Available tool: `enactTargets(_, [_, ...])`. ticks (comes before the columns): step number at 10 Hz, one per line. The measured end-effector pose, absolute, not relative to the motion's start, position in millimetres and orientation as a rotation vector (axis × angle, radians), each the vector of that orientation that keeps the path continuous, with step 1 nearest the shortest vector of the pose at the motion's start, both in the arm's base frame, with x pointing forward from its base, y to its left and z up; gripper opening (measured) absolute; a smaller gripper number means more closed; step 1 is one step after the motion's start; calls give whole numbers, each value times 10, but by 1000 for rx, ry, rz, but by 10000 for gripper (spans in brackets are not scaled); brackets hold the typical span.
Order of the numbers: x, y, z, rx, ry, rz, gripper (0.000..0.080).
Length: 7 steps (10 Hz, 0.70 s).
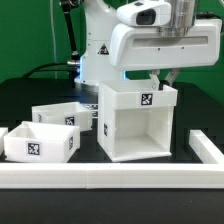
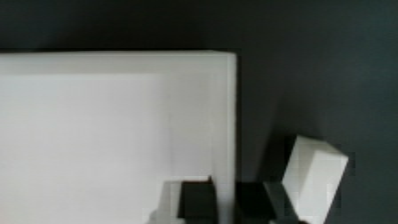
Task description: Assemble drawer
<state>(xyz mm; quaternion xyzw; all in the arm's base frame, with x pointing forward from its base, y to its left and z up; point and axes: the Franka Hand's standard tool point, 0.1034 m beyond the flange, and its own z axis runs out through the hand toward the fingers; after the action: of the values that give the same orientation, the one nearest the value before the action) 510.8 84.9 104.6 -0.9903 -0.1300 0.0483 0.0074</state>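
Note:
The drawer housing (image 1: pixel 137 120) is a tall white cube with its open front and a square tag facing the exterior view. It stands mid-table. Two low white trays lie on its left in the exterior view, one nearer (image 1: pixel 40 142) and one behind (image 1: pixel 58 115). My gripper (image 1: pixel 162 84) is at the housing's top right edge. In the wrist view the housing's white face (image 2: pixel 116 120) fills the lower left of the frame. The gripper (image 2: pixel 244 202) has its jaws close together astride the housing's edge, one dark finger (image 2: pixel 198 202) over the white face and the other outside it. It looks shut on that wall.
A long low white rail (image 1: pixel 110 177) runs along the table's front and turns back at the exterior view's right (image 1: pixel 208 148). A tilted white piece (image 2: pixel 320 168) shows beside the outer finger in the wrist view. The table top is black.

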Motion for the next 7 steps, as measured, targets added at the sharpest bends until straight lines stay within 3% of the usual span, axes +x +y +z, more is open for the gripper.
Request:
enactTargets(4, [5488,962,1048,-3087,-419,37,38])
enactTargets(7, [5482,984,1050,-3109,-138,41,38])
